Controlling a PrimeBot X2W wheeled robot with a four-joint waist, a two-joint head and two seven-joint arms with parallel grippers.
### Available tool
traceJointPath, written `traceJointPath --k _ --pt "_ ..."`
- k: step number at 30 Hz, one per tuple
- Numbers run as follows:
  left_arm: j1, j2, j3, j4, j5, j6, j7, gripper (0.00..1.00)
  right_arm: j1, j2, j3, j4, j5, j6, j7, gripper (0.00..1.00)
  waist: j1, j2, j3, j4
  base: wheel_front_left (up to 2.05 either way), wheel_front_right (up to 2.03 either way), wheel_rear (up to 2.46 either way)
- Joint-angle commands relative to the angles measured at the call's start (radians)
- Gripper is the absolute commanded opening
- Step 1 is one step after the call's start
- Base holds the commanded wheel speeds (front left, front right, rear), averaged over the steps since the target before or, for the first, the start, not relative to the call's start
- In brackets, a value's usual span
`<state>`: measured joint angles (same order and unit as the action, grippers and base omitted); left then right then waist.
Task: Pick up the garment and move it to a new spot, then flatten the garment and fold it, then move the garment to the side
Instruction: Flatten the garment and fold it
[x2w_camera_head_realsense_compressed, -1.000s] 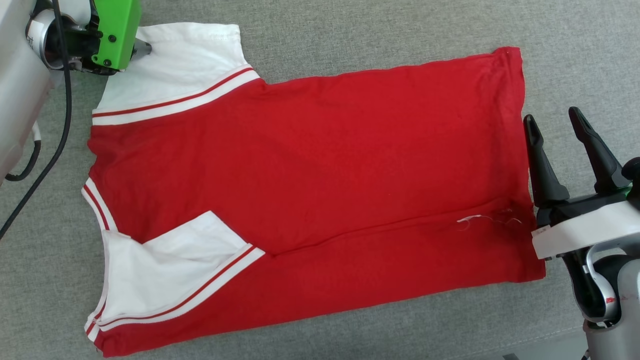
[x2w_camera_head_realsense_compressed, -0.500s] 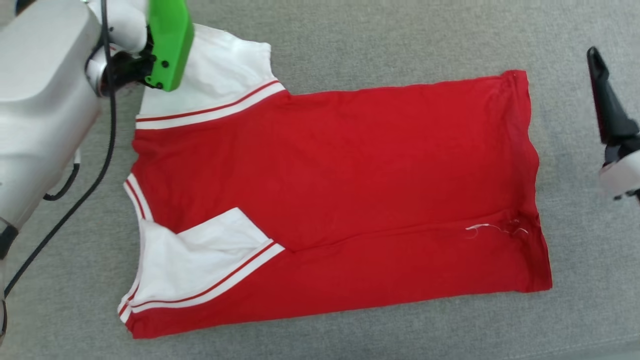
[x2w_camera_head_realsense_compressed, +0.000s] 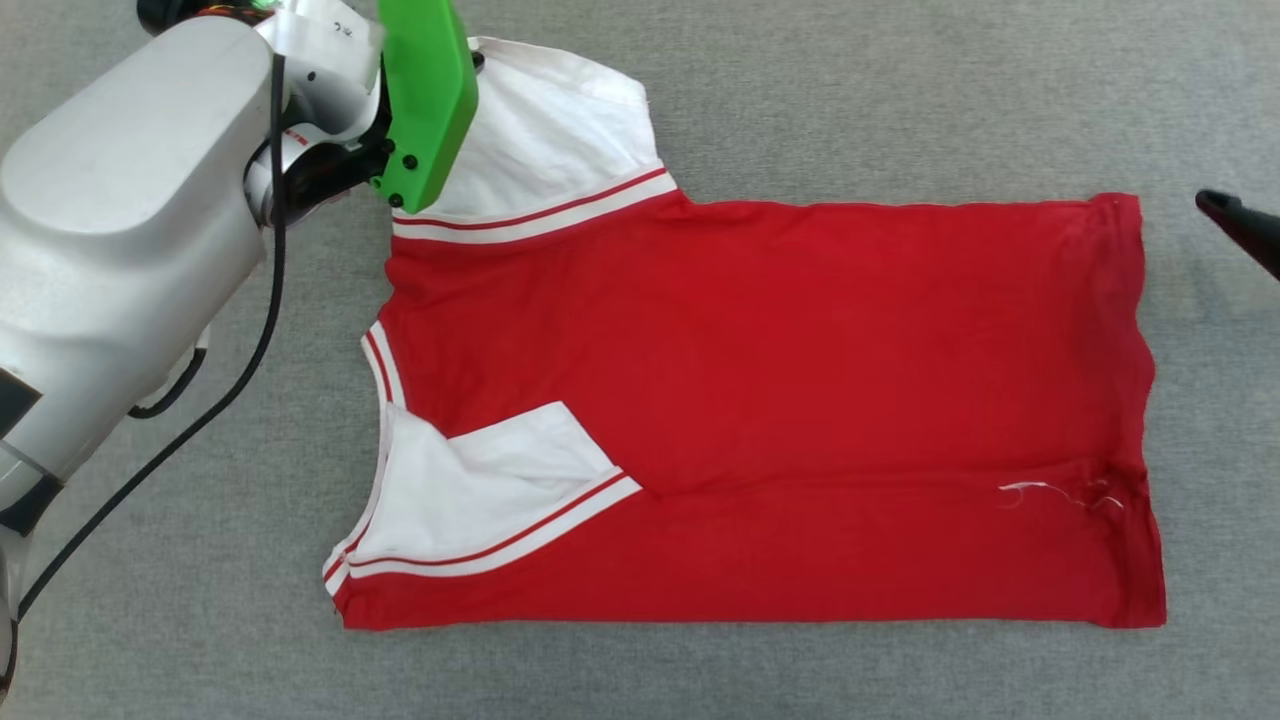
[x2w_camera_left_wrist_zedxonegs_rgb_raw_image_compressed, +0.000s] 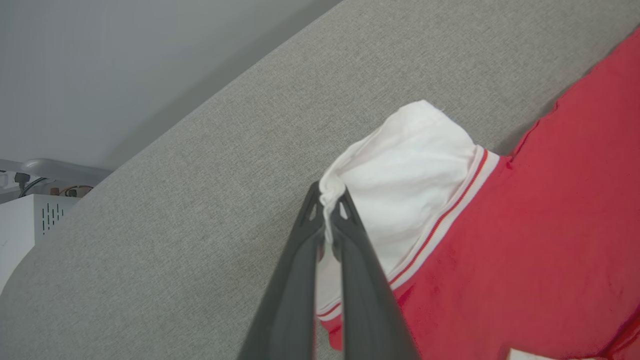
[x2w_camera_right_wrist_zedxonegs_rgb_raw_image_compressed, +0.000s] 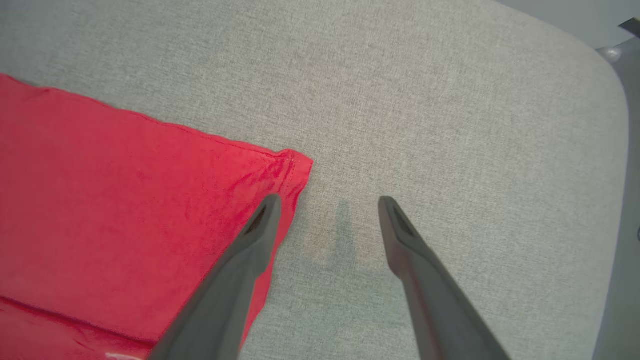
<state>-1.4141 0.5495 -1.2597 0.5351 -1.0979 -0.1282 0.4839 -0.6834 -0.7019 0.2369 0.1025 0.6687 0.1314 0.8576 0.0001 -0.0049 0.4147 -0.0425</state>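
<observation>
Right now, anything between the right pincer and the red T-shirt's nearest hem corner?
Nothing visible. The open right pincer sits right by the hem corner of the soft red T-shirt with white sleeves, with bare grey fabric surface beside it. The left pincer is shut on the white sleeve.

The left hand (x2w_camera_left_wrist_zedxonegs_rgb_raw_image_compressed: 327, 200) has slim charcoal fingers (x2w_camera_left_wrist_zedxonegs_rgb_raw_image_compressed: 295, 290), a bright green black-screwed bracket (x2w_camera_head_realsense_compressed: 425, 100), a silver-grey forearm (x2w_camera_head_realsense_compressed: 120, 230) and black cable (x2w_camera_head_realsense_compressed: 270, 290).

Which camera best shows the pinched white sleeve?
Left wrist view: the left gripper plainly clamps the sleeve edge. In the head view a green housing covers the pinch; the right wrist view catches red hem.
</observation>
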Motion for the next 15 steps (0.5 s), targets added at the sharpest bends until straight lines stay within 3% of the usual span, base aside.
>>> traceJointPath --k 1,7,15 --pt "0.005 -0.008 -0.004 -0.007 0.008 -0.002 -0.01 0.0 -0.026 0.001 0.01 0.03 0.034 -0.001 0.051 1.0 -0.0001 0.0049 0.017 0.022 0.0 0.0 0.0" --pt "-0.019 -0.019 -0.01 -0.029 0.014 -0.002 -0.034 0.0 -0.098 0.024 0.032 0.127 0.058 -0.001 0.148 1.0 -0.0001 0.0049 0.055 0.052 0.0 0.0 0.0" --pt "-0.047 -0.023 -0.016 -0.043 0.016 -0.002 -0.047 0.0 -0.124 0.103 0.048 0.266 0.033 -0.001 0.119 1.0 -0.0001 0.0049 0.097 0.071 0.0 0.0 0.0"
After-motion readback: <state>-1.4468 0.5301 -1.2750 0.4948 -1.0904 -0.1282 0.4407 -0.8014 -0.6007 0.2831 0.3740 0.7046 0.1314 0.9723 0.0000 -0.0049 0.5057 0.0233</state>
